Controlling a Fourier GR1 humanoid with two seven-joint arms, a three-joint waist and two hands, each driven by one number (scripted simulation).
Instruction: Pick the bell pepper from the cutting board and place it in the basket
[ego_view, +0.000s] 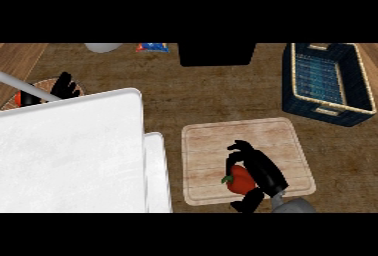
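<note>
Now the grasp is under way: the black right hand (256, 172) curls round the red bell pepper (240, 181) on the pale wooden cutting board (221, 145). Next it must lift and carry it to the dark blue woven basket (362, 85) beyond the board's far right corner. The left hand (65, 87), fingers relaxed, rests far left of the board.

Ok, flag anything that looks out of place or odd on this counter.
Nothing stands out. The bell pepper is in the right hand over the cutting board; the basket sits upright.
</note>
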